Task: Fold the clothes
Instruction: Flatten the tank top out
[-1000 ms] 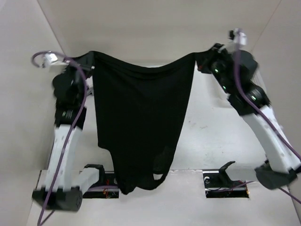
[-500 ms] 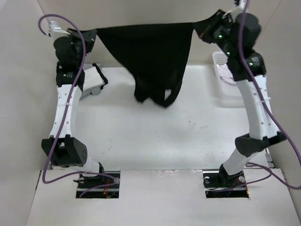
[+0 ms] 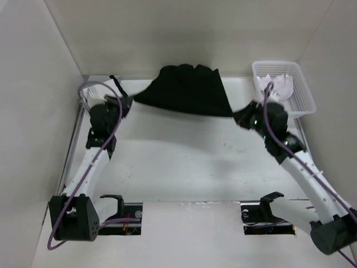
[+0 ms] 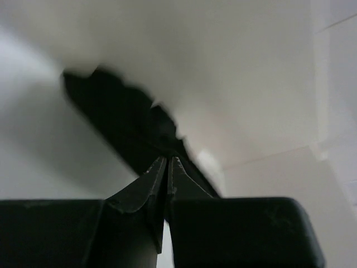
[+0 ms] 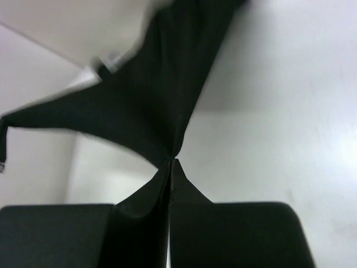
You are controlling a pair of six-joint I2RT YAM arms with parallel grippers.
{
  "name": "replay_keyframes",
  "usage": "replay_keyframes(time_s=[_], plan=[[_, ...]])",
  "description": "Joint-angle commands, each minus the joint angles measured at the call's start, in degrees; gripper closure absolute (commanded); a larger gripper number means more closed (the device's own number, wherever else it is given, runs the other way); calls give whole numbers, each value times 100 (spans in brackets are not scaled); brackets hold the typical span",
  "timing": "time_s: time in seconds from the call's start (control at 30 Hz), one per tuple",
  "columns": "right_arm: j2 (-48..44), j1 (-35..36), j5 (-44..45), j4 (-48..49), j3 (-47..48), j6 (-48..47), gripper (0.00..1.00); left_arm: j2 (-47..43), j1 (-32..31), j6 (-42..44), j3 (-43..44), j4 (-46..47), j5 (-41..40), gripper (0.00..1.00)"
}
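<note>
The left tool [image 3: 127, 100] is clenched on one corner of the black tank top [image 3: 187, 89]. In its wrist view the fingers [image 4: 150, 184] are pinched flat together, with dark fabric running out from their tips. The right tool [image 3: 237, 116] is clamped on the opposite corner in the same way.

Between the two tools the top's near edge stretches almost straight. Beyond them the cloth bunches in folds toward the back wall, well above the desk [image 3: 184, 162].

Just past the right tool, on its outer side, stands a white mesh basket [image 3: 305, 92] holding a white garment [image 3: 278, 85], close to that arm's wrist. Behind the left tool a black strap [image 3: 115, 80] peeks out, and the rest of that item is partly hidden.

Both arms reach forward, elbows bent, wrists turned in toward each other. A side wall hems each arm on its outer side. The widest room lies on the tools' near side, toward the bases.
</note>
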Motion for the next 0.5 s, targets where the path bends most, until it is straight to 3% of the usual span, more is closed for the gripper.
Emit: replay_keyframes(time_s=[0.0, 0.1, 0.2, 0.33, 0.47], plan=[[-1283, 530, 384, 601, -1618, 400, 100, -801, -212, 79, -1597, 502, -174, 99], [-2268, 1320, 788, 357, -2868, 768, 100, -1889, -151, 237, -2855, 301, -69, 99], [-3192, 2242, 1184, -398, -3713, 1365, 100, -3199, 15, 483, -3534, -987, 230, 99], [-4089, 3701, 1553, -1462, -4391, 2568, 100, -4791, -97, 501, -3870, -2894, 415, 99], [-4302, 5221, 2158, -2096, -4533, 3633, 100, -5540, -702, 186, -3817, -4057, 127, 99]])
